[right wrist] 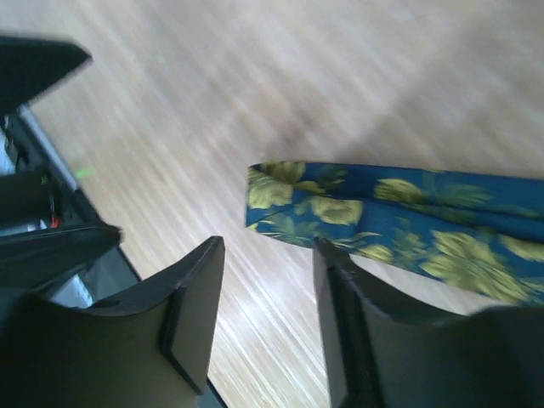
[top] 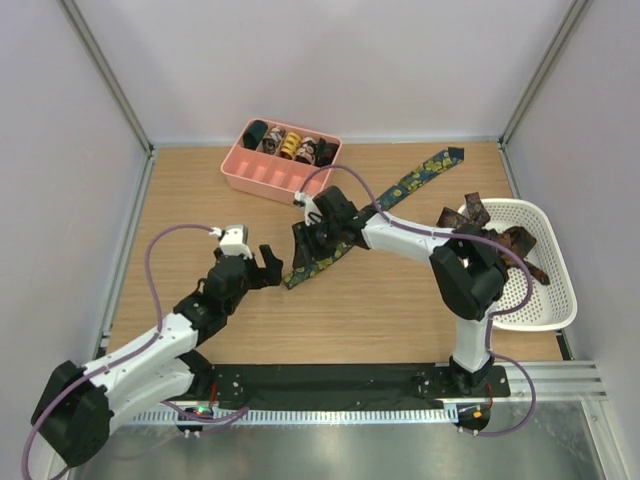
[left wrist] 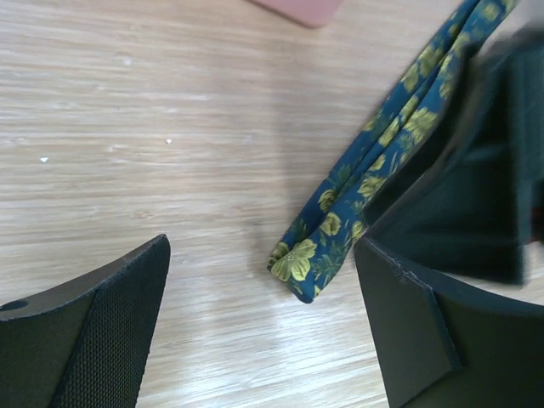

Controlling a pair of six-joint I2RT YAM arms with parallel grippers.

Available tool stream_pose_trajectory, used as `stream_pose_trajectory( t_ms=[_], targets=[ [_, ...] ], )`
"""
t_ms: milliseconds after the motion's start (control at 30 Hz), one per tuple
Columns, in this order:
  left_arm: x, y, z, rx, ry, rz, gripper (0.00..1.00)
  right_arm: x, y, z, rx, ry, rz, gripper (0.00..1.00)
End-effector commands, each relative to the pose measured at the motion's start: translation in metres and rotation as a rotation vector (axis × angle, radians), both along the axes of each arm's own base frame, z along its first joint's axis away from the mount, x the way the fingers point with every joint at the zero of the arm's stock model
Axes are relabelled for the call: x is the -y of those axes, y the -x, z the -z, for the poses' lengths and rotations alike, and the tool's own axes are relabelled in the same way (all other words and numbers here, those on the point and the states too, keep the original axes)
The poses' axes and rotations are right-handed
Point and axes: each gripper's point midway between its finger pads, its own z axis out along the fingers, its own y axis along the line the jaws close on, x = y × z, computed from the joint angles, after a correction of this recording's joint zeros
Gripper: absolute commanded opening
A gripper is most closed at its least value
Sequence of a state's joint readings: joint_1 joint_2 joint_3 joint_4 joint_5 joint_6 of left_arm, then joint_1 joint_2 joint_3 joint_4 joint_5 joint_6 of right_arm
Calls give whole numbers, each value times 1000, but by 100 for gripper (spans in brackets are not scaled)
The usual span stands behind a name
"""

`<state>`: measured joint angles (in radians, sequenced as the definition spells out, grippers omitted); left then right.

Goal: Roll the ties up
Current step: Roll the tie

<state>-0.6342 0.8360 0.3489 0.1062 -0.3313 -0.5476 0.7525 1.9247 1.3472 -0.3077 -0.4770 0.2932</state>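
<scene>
Black textured fingers [left wrist: 102,331] of the left gripper [top: 266,264] are spread wide and hold nothing. Bare bench shows between them. The near end of a narrow fabric necktie, navy with a yellow-green flower print [left wrist: 365,183], lies just beside the right-hand finger in the left wrist view. The right gripper [right wrist: 268,255] likewise has its fingers parted with nothing clamped. The same tie end lies flat just beyond their tips, apart from both pads as far as can be seen. From above, the navy necktie runs diagonally across the light wooden bench [top: 400,310], from that end between the two grippers to its pointed tip near the far right corner, with the right arm reaching over it. Beyond, a pink compartment tray [top: 262,182] at the far edge holds several small rolled coils. A white perforated basket [top: 555,300] at the right holds loose dark and brown ties [top: 500,240]. Judgement: the cloth is light, limp and fairly slick. It will sag and slide rather than keep its shape, and a roll is likely to spring open if let go. The near end, which appears doubled over, is the sensible place to pinch, across its full width, with the other gripper steadying the strip close by.
</scene>
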Motion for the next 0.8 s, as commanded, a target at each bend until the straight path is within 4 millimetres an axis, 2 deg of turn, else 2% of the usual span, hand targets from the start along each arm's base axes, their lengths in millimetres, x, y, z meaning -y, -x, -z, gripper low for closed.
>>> stream_pose_trajectory(
  t_ms=[0, 33, 67, 100, 167, 200, 267, 300, 400, 467, 500, 533, 567, 600, 633, 733, 767],
  targets=[
    [23, -16, -16, 8, -17, 76, 88, 28, -39, -38, 114, 21, 218, 45],
    [29, -19, -16, 0, -36, 110, 87, 35, -43, -42, 123, 26, 253, 45],
    [35, -24, -2, -35, -108, 155, 86, 49, -51, -36, 134, 66, 318, 45],
    [47, -32, -17, -21, -105, 190, 85, 68, -57, -27, 107, 104, 393, 43],
    [57, -41, -16, -39, -134, 234, 83, 90, -63, -23, 112, 143, 477, 42],
    [64, -51, -15, -53, -132, 258, 83, 108, -65, -12, 115, 201, 537, 40],
    [74, -62, -14, -64, -103, 293, 79, 125, -68, -5, 120, 239, 581, 39],
    [78, -74, -6, -94, -95, 293, 78, 136, -69, 2, 133, 285, 617, 36],
    [98, -86, -1, -128, -61, 359, 73, 148, -68, 19, 134, 341, 638, 30],
    [108, -90, 21, -185, -60, 387, 70, 152, -68, 27, 134, 358, 650, 27],
    [113, -95, 19, -184, -54, 390, 68, 152, -70, 31, 136, 366, 658, 26],
    [115, -98, 35, -223, -56, 390, 67, 153, -71, 33, 140, 371, 660, 25],
    [120, -96, 39, -242, -46, 417, 65, 154, -71, 36, 138, 380, 662, 23],
    [125, -103, 35, -236, -38, 422, 64, 153, -73, 40, 139, 381, 661, 23],
    [127, -102, 50, -278, -43, 428, 63, 151, -73, 41, 139, 376, 657, 21],
    [133, -107, 57, -306, -34, 441, 60, 148, -77, 47, 138, 377, 655, 19],
    [134, -107, 67, -335, -35, 450, 59, 147, -79, 46, 141, 376, 655, 18]
  ],
)
